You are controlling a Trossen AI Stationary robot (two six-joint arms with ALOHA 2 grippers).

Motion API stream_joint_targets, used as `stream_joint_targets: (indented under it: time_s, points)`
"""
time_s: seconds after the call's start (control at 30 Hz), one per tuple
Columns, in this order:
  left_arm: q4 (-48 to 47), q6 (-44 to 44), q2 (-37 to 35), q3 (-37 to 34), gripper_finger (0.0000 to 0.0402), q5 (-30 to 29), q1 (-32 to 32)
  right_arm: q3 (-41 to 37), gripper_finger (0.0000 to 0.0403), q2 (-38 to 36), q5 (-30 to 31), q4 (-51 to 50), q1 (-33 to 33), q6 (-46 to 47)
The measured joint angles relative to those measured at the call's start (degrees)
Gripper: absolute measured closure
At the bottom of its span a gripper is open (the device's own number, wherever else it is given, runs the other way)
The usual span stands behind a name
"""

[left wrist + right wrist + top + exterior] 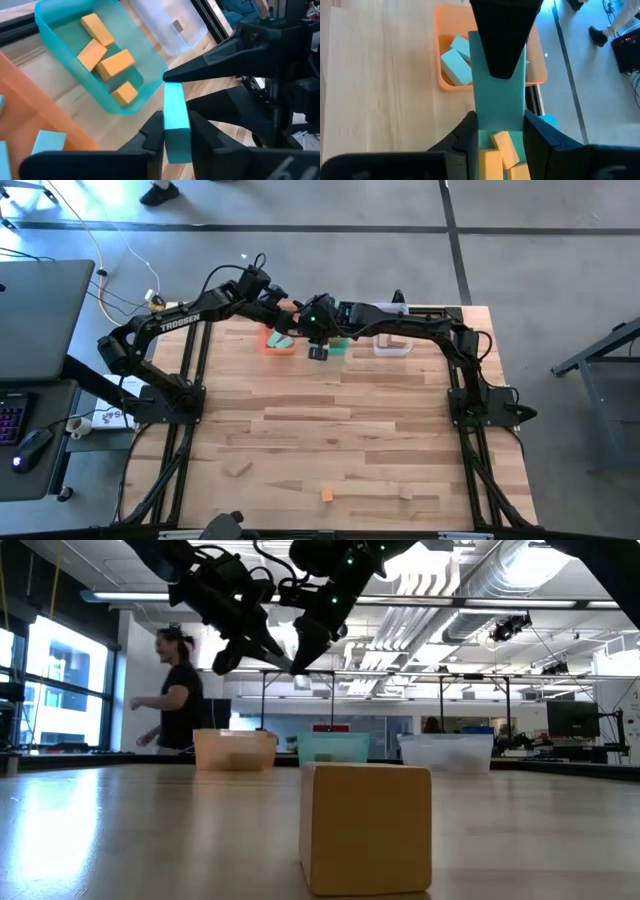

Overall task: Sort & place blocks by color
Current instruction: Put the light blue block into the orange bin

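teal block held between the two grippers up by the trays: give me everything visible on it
The long teal rectangular block looks smooth, matte, painted, with plain faces and crisp edges. It hangs in the air above the teal plastic tray holding orange blocks, near the orange tray. The left gripper is shut on one end and the right gripper pinches the other; nothing else touches it.

Table (340, 430): pale butcher-block wood planks, smooth, with a soft sheen in the low view. Teal rectangular block (176, 122): matt, even painted finish. Four orange blocks (107, 55): matt, likewise. Tan cube block (366, 828): bare wood, fine grain. Teal tray (60, 20), orange tray (445, 15), clear tray (185, 30): translucent, glossy plastic. Gripper fingers (150, 137): matt black.
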Motion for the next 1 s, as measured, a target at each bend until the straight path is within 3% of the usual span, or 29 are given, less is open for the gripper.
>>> stream_joint_targets:
  time_s: [0.37,0.8,1.0]
  points:
    - [-2.24,7.09,0.00,0.00,0.0364,-1.44,0.07,0.00,0.0200,-0.02,0.11,-0.84,0.40,4.37]
    - [-13.33,17.02,0.00,-0.02,0.0365,-23.03,3.21,0.00,0.0191,-0.02,7.64,-5.81,3.26,11.05]
    - [-14.06,18.31,0.08,-0.02,0.0365,-25.14,4.68,0.00,0.0190,-0.02,7.81,-5.84,3.52,16.71]
